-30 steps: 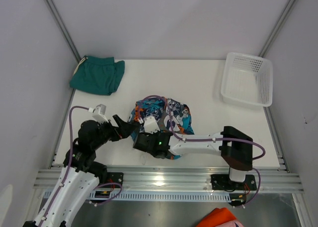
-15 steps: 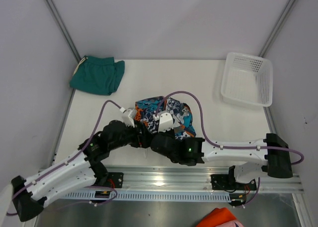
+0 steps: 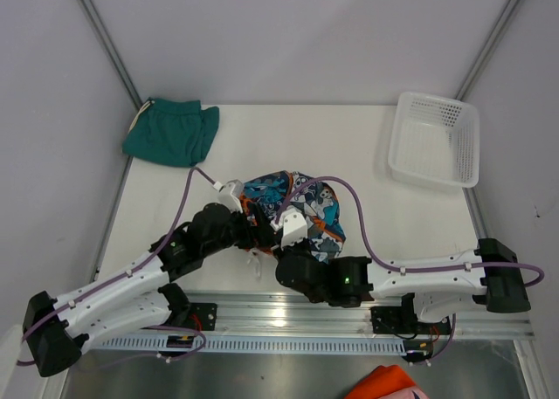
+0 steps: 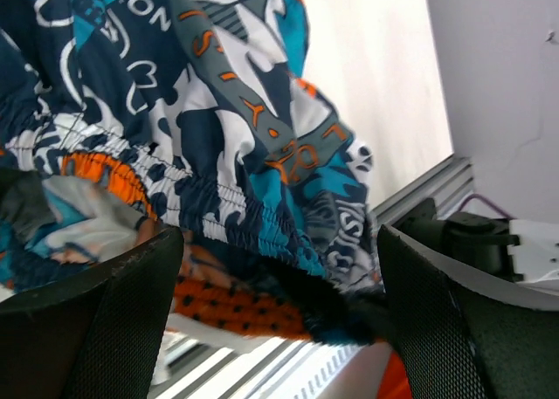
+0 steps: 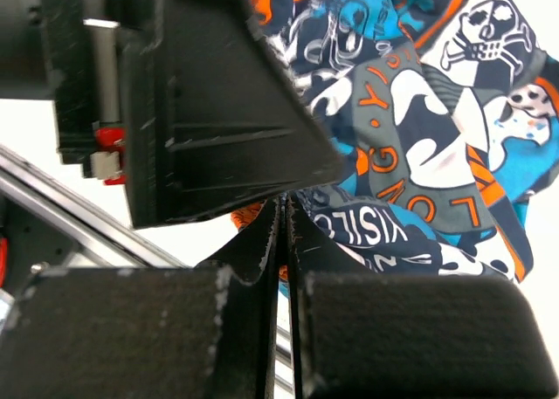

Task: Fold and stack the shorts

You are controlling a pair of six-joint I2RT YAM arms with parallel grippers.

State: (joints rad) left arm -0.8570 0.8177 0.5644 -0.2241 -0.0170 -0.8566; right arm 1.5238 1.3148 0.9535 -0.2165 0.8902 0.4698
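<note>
The printed shorts [image 3: 301,202] lie bunched at the table's near middle, and they fill the left wrist view [image 4: 218,111] and the right wrist view [image 5: 419,137]. My left gripper [image 3: 260,231] is at their near-left edge. It is open [image 4: 279,316], its fingers [image 4: 96,320] wide apart with the elastic hem hanging between them. My right gripper [image 3: 283,240] sits just right of it and is shut [image 5: 284,220] on a fold at the shorts' near edge. The teal-green shorts [image 3: 170,133] lie folded at the far left corner, away from both grippers.
A white mesh basket [image 3: 435,140] stands at the far right. The metal rail [image 3: 297,312] runs along the table's front edge just in front of both grippers. A plain orange cloth [image 3: 389,383] lies below the rail. Walls close in both sides.
My left arm has reached out to the shorts' near-left edge. My right arm has swung its elbow out to the right, keeping its gripper at the shorts. The shorts have bunched slightly rightward.
</note>
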